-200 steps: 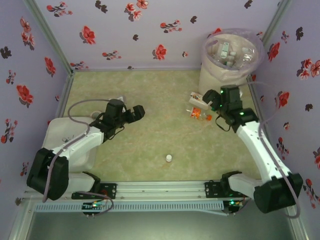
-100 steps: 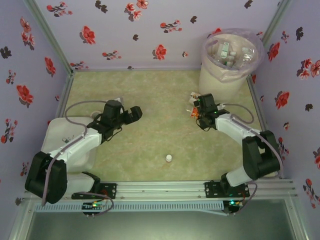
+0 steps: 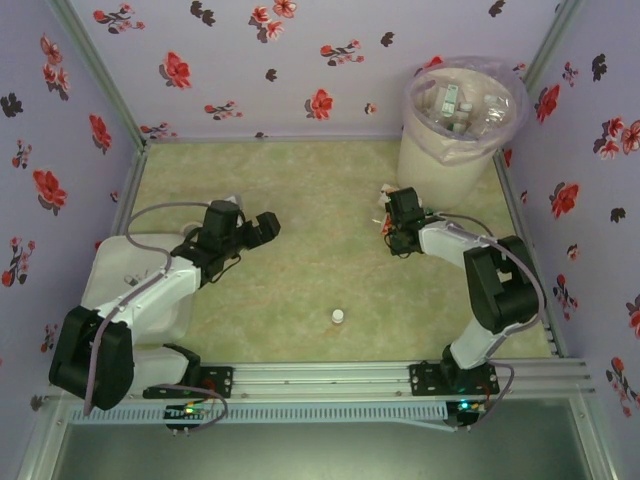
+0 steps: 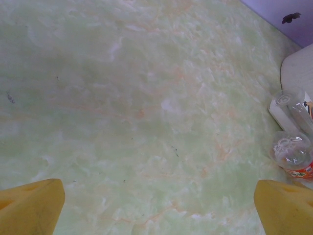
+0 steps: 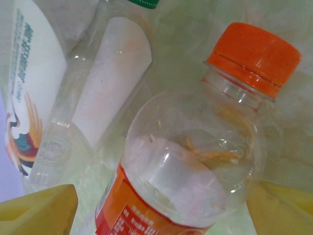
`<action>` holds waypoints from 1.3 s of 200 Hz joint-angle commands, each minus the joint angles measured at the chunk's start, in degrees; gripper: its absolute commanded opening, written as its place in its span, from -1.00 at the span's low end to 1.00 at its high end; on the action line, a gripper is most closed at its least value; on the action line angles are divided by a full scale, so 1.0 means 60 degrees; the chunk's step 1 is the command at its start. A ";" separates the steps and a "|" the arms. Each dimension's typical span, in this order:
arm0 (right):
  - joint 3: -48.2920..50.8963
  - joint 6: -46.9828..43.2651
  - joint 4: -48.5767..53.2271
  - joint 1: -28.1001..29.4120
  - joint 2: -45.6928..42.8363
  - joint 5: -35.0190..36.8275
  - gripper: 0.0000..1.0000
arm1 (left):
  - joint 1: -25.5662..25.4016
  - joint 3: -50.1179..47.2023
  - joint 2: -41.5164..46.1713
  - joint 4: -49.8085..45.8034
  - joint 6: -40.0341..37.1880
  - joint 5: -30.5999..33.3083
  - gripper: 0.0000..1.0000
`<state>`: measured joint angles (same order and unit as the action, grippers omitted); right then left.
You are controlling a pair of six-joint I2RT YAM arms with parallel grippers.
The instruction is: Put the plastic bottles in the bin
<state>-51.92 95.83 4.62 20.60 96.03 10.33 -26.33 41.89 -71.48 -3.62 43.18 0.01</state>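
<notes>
Right gripper (image 5: 159, 208) spread wide, clear orange-capped bottle (image 5: 195, 147) straddled — its base cut off | left gripper (image 4: 159, 208) held wide over marbled table (image 4: 122, 98).

A lone white cap (image 3: 338, 316) lies on the pale green marbled surface (image 3: 300, 200), near its front rail (image 3: 320, 378). A flat white rounded-square box (image 3: 110, 262) sits at the left edge. Purple flower-printed walls (image 3: 250, 60) enclose everything.
</notes>
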 commanded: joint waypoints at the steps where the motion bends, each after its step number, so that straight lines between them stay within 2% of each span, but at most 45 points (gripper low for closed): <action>1: -0.0005 0.0127 -0.0293 -0.0070 0.0288 0.0107 0.72 | 0.0081 -0.0129 0.0032 -0.0117 0.0122 0.0178 1.00; 69: 0.0444 0.0064 -0.0844 -0.0063 0.0047 -0.0133 0.18 | 0.0077 -0.0117 0.0176 -0.0304 0.0047 0.0195 1.00; 137: 0.1281 -0.0709 -0.0027 0.0288 -0.2365 -0.0348 -0.21 | 0.0131 0.0188 0.0005 -0.0538 -0.0104 0.0342 0.99; 152: 0.1106 -0.1547 0.0766 0.0586 -0.3232 0.0019 -0.23 | 0.0189 0.0267 -0.0031 -0.0616 -0.0102 0.0377 0.99; 180: 0.0007 -0.3539 0.2397 0.1262 -0.4489 0.1096 -0.38 | 0.0290 0.0386 -0.0132 -0.0701 -0.0110 0.0450 1.00; 197: -0.0750 -0.4662 0.2887 0.1466 -0.4955 0.1413 -0.46 | 0.0323 0.0387 -0.0155 -0.0701 -0.0046 0.0467 1.00; 220: -0.1806 -0.6217 0.3070 0.1474 -0.5335 0.2530 -0.58 | 0.0345 0.0409 -0.0146 -0.0699 -0.0016 0.0445 1.00; 242: -0.3132 -0.8111 0.3079 0.1064 -0.5230 0.3163 -0.66 | 0.0342 0.0500 -0.0076 -0.0856 -0.0056 0.0437 1.00; 260: -0.4447 -0.9167 0.2962 -0.0138 -0.4708 0.2345 -0.71 | 0.0348 0.0548 0.0010 -0.0990 -0.0063 0.0437 1.00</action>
<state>-69.89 55.44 21.65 26.57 65.30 22.85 -24.73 43.05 -72.05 -7.60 43.13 1.52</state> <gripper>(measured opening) 0.413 0.996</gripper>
